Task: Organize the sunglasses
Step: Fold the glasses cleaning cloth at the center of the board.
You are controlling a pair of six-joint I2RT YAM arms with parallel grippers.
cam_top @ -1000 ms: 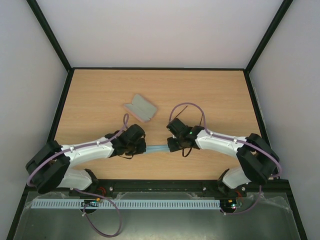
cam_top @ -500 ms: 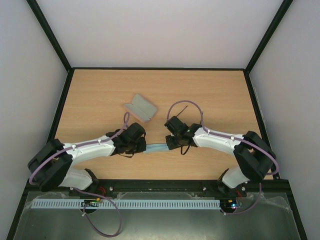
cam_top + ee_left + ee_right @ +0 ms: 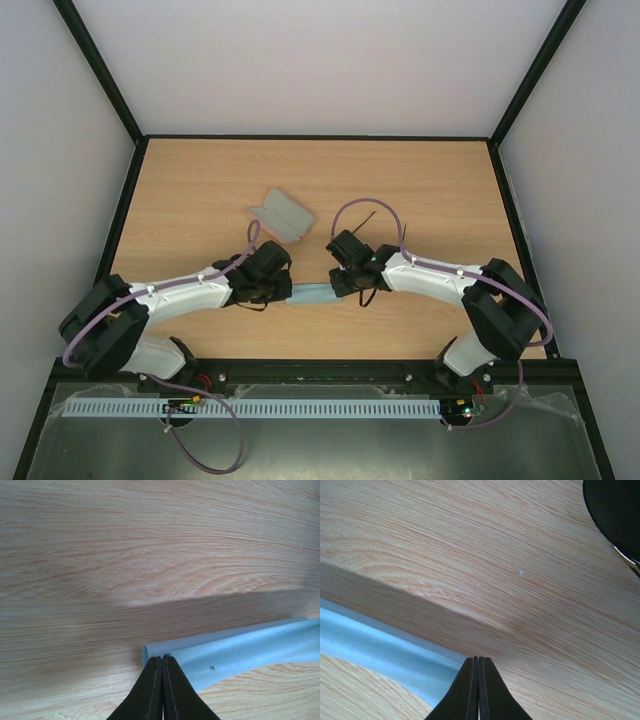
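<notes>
A light blue cloth (image 3: 312,295) lies folded into a narrow strip on the wooden table, stretched between my two grippers. My left gripper (image 3: 289,292) is shut on the cloth's left end (image 3: 235,652). My right gripper (image 3: 336,287) is shut on its right end (image 3: 380,647). The sunglasses are mostly hidden under my right wrist in the top view. Only a thin dark arm (image 3: 364,221) sticks out behind it. A dark oval lens (image 3: 616,515) shows at the top right of the right wrist view. The fingers (image 3: 155,690) are pressed together.
An open greyish glasses case (image 3: 282,214) lies on the table just behind the left gripper. Black frame rails border the wooden table (image 3: 200,190) at the sides and back.
Both grippers have drifted a little away from the near edge and toward each other, still holding the cloth. The strip between them looks shorter.
</notes>
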